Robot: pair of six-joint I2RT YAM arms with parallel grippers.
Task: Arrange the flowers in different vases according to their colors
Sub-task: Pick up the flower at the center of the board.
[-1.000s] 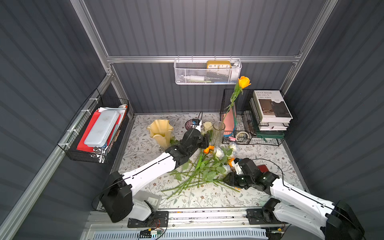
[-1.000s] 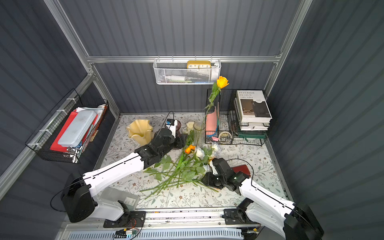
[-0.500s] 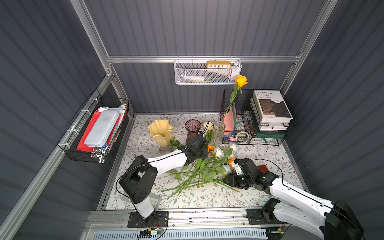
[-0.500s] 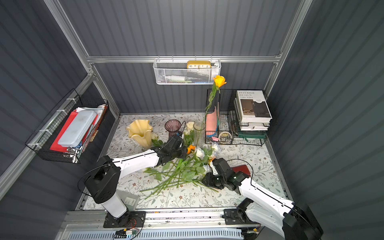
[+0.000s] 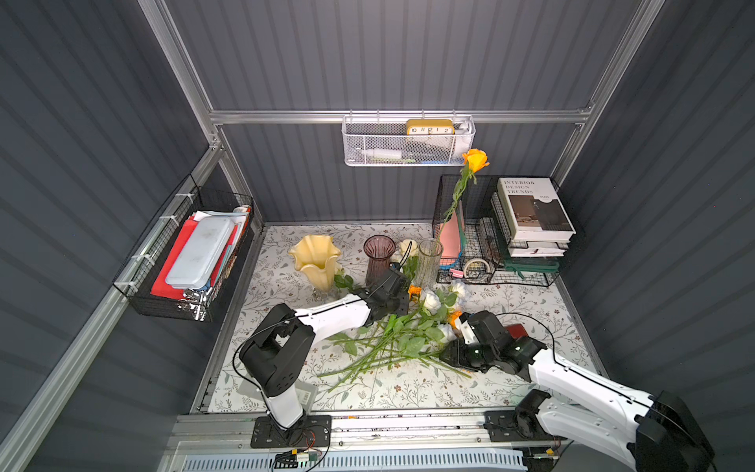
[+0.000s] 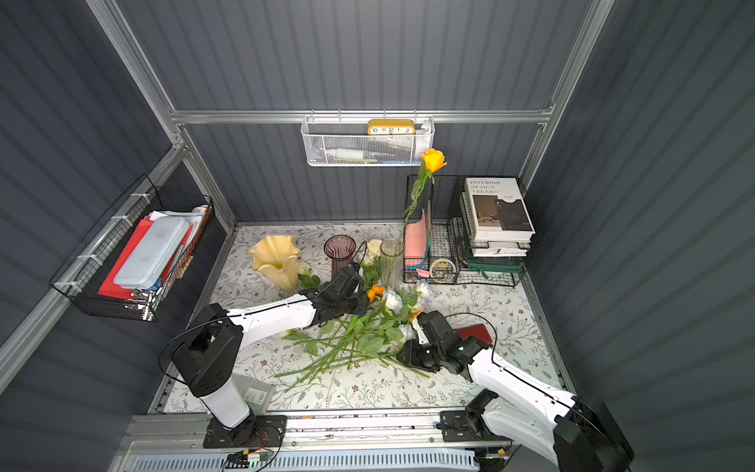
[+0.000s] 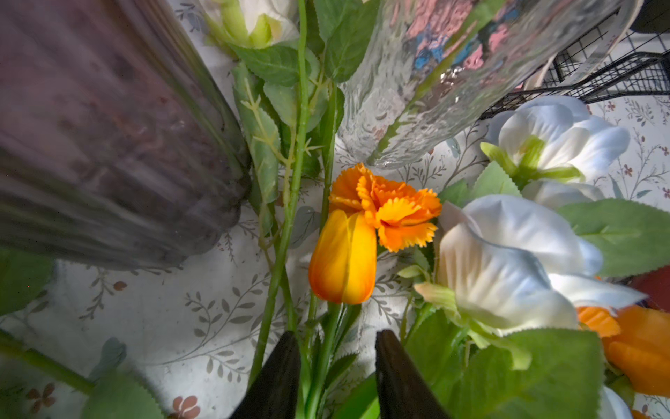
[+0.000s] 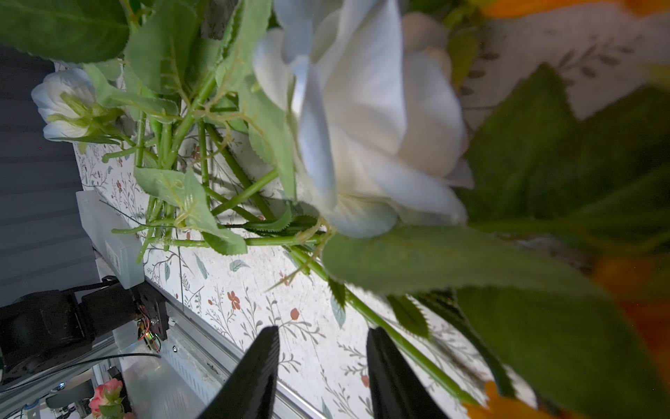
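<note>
Surveying from the left: found the pale yellow vase [image 5: 314, 261] and the purple vase [image 5: 379, 255] upright, apparently empty in both top views. Found the left gripper [image 7: 337, 337] just beside the purple vase, jaws apart and astride the stem of the orange tulip [image 7: 342, 261], with cloth showing between stem and one finger; no clamp confirmed. Noted an orange marigold [image 7: 391, 206] touching the tulip head.

Further right, found the clear vase [image 5: 429, 261] upright, holding one orange rose [image 5: 475, 160] leaning toward the wire rack [image 5: 470, 245]. Found the remaining flowers [image 5: 400, 339] heaped on the tablecloth [image 5: 408, 388] between the arms, stems crossed and leaves interlocked. Found the right gripper [image 8: 322, 333] low at the heap's right edge, jaws apart on nothing, a white rose [image 8: 369, 127] just ahead.

Judged light, springy in the stem, soft and crushable in the head, prone to dragging neighbours by the leaves. Recommend gripping bare stem below the head, clear of leaves, and lifting slowly. Judged the glass vases tippable under sideways stem pressure.
</note>
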